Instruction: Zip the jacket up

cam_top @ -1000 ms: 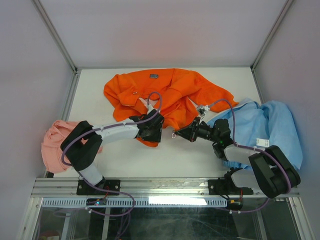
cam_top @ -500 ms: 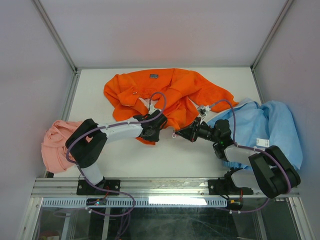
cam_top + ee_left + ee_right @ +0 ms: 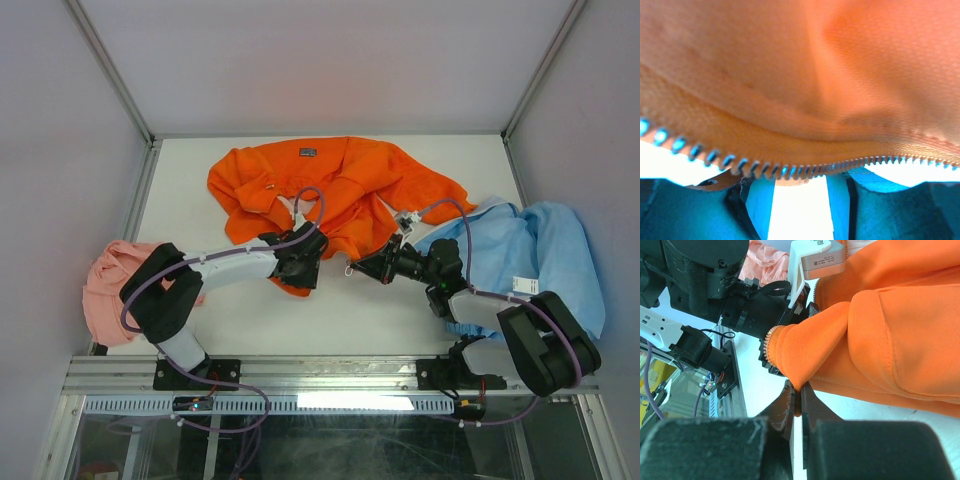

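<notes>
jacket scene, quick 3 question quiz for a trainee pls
1. True or false: the right tool is shut on an edge of the jacket.
2. In the top view, where does the light blue garment lie relative to the jacket? A) to its right B) to its left C) on top of its collar
3. In the left wrist view, what runs along the orange hem?
Key: 1 true; 2 A; 3 zipper teeth.
</notes>
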You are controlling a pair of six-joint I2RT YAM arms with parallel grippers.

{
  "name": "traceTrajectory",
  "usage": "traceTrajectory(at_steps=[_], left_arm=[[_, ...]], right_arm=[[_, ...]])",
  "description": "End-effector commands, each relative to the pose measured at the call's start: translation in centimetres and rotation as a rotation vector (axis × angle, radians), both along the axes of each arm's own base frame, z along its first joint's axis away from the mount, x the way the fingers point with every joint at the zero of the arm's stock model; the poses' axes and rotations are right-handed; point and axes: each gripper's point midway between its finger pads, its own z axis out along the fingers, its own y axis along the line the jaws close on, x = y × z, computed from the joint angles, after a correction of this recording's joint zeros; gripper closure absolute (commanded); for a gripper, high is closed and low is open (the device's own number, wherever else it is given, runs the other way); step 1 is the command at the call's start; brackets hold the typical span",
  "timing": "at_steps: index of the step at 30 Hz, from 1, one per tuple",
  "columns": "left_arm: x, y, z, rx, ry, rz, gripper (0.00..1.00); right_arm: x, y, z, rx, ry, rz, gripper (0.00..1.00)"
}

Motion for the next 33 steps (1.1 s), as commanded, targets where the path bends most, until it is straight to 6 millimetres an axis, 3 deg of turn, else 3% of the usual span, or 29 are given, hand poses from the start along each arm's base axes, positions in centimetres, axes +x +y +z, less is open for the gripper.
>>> traceTrajectory(at_steps=[1,5,11,13,33], left_arm=[[-0.3,0.5,0.5,0.013,0.005,-0.004,0.58],[-0.1,0.4,0.7,0.021,0.007,-0.006,0.61],[0.2,-0.6,4.4,-0.068,-0.048,-0.022,0.52],[0.4,-0.4,4.8,-0.065,-0.063,-0.022,0.52],[0.3,1.7,-1.6,0.082,0.058,-0.055,0.67]], right_arm=[[0.6,-0.1,1.4,0.018,-0.077,-0.014,1.0],[0.5,-0.2,1.2,0.015,-0.074,-0.014,1.0],[0.5,-0.2,1.3,0.014,-0.078,-0.014,1.0],[0.5,-0.2,1.2,0.013,-0.075,-0.013,1.0],[0.3,-0.1,1.0,0.012,-0.068,-0.003,1.0]])
